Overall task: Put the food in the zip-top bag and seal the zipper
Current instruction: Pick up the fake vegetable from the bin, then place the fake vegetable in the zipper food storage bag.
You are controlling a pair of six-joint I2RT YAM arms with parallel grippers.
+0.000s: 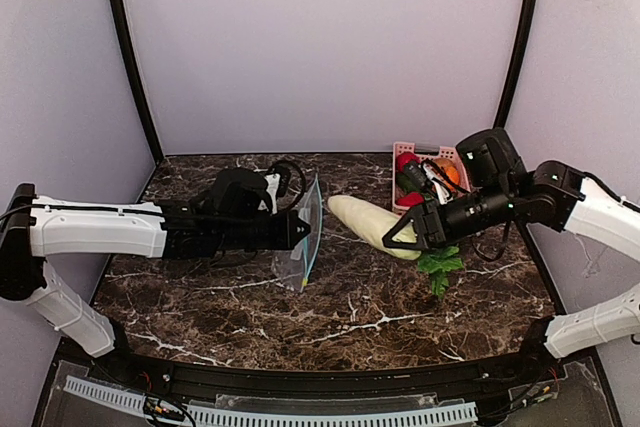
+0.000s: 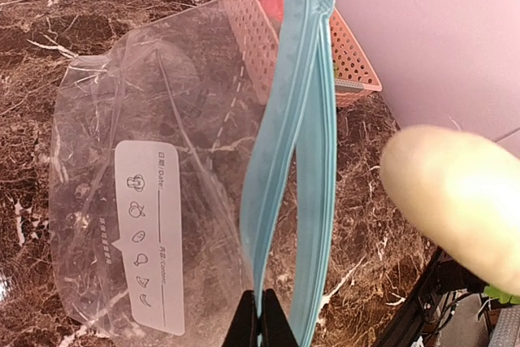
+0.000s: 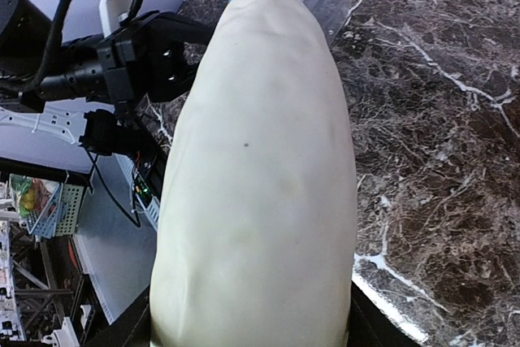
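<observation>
My left gripper (image 1: pixel 298 230) is shut on one lip of the teal-blue zipper (image 2: pixel 284 160) and holds the clear zip-top bag (image 1: pixel 303 237) upright above the table, mouth facing right. In the left wrist view the two lips stand apart, the bag's label patch (image 2: pixel 150 237) at left. My right gripper (image 1: pixel 408 237) is shut on the pale whitish-green gourd (image 1: pixel 370 221), held level with its tip pointing at the bag mouth, a short gap away. The gourd fills the right wrist view (image 3: pixel 260 176) and shows blurred in the left wrist view (image 2: pixel 459 197). Leafy green vegetable (image 1: pixel 438 267) lies under the right gripper.
A pink basket (image 1: pixel 405 152) with red, orange and green toy food stands at the back right, behind the right arm; it also shows in the left wrist view (image 2: pixel 349 62). Dark marble table (image 1: pixel 350 317); walls enclose three sides.
</observation>
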